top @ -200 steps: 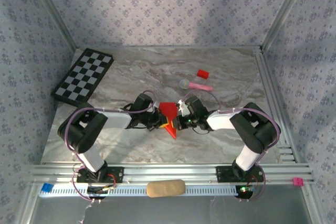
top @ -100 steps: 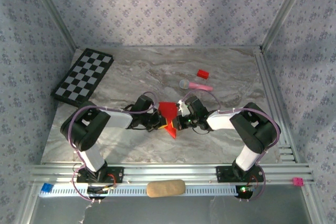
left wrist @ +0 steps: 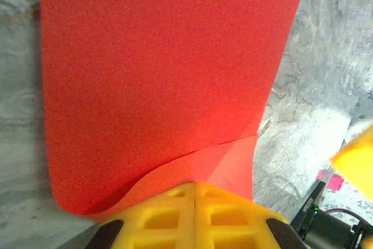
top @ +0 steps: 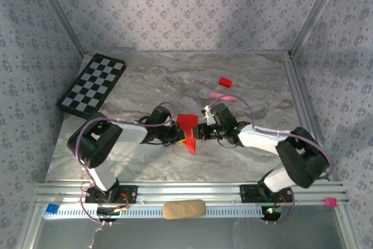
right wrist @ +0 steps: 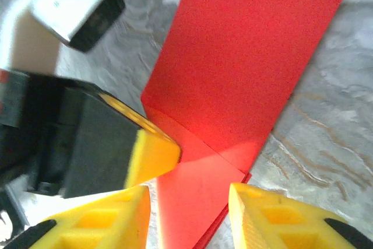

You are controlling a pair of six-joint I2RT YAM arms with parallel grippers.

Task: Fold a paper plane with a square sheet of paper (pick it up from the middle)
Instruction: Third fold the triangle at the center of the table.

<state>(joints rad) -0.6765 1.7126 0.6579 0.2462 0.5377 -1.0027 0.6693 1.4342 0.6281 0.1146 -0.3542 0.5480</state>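
The red paper [top: 187,124] lies mid-table, folded into a dart-like shape with its tip [top: 190,148] toward the arms. In the left wrist view the paper [left wrist: 163,74] spreads out ahead and a folded flap runs up into my left gripper [left wrist: 195,188], which is shut on its edge. From above, that left gripper [top: 177,137] sits at the paper's left side. My right gripper [top: 200,132] is at the paper's right side. Its fingers [right wrist: 125,214] stand apart, so the right gripper [right wrist: 189,202] is open over the folded flap [right wrist: 192,185]. The left gripper's fingertip [right wrist: 154,151] rests on the paper's left edge.
A checkerboard [top: 93,84] lies at the back left. A small red block [top: 225,81] and a pink stick with a grey head [top: 218,94] lie behind the paper. A tan pad [top: 183,209] sits on the front rail, between a blue block [top: 52,208] and a pink block [top: 330,202].
My right gripper has opened, letting go of the paper, and its arm has swung out to the right. The left gripper stays shut in place.
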